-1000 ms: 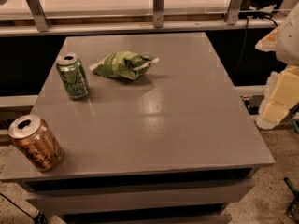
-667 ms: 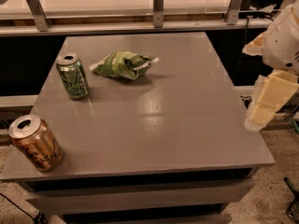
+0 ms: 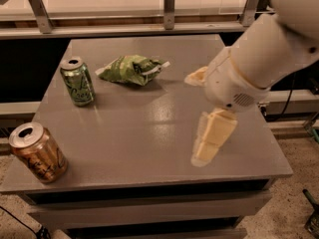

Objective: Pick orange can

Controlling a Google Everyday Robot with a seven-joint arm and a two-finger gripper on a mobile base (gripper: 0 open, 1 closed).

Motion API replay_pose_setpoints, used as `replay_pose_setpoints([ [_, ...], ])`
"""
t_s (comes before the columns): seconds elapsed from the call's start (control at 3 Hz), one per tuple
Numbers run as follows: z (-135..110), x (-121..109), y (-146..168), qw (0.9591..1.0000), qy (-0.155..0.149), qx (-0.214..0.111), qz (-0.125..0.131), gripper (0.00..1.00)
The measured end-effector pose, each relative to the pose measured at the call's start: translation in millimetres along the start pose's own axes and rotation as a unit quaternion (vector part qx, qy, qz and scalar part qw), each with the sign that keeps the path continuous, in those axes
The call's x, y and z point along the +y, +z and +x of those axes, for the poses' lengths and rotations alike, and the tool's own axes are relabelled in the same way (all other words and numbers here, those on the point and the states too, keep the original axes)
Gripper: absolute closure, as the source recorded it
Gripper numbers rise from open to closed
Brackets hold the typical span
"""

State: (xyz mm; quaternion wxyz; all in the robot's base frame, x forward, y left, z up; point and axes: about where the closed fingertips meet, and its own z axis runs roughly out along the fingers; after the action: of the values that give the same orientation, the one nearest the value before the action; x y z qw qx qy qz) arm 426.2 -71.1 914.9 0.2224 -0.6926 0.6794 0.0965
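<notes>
A grey table [image 3: 149,133] carries three things, and I describe each place from the green can [image 3: 78,82]. The green can stands upright in the left part of the table, with its silver top towards the camera.

The orange can [image 3: 39,153] is in front of the green can and a little to the left of it, close to the front left corner of the table. The two cans are clearly apart. The orange can has a copper-orange body with dark script letters and a silver top with a pull-tab. It looks a bit tilted in this view, and nothing touches it.

To the right of the green can, slightly further back, a crumpled green bag [image 3: 130,68] lies flat. It is near the green can, but I see a gap between them.

The gripper [image 3: 192,119] is far to the right of the green can, above the right half of the table, and it is well apart from the orange can. Its cream-coloured fingers [image 3: 214,133] are spread wide and released, and nothing is between them. One finger points down to the table surface, the other points to the left at the height of the bag. The thick white arm [image 3: 269,49] comes in from the upper right corner.

Behind the green can, past the far edge of the table, a metal rail [image 3: 169,4] with upright posts runs from side to side.
</notes>
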Motion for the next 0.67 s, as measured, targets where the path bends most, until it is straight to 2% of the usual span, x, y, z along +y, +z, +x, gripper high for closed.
replay_pose_setpoints([
  [0.33,-55,17,40,0.9968,-0.029,-0.061,-0.042,0.00],
  [0.67,-109,32,64,0.9894,-0.055,-0.111,-0.076,0.00],
])
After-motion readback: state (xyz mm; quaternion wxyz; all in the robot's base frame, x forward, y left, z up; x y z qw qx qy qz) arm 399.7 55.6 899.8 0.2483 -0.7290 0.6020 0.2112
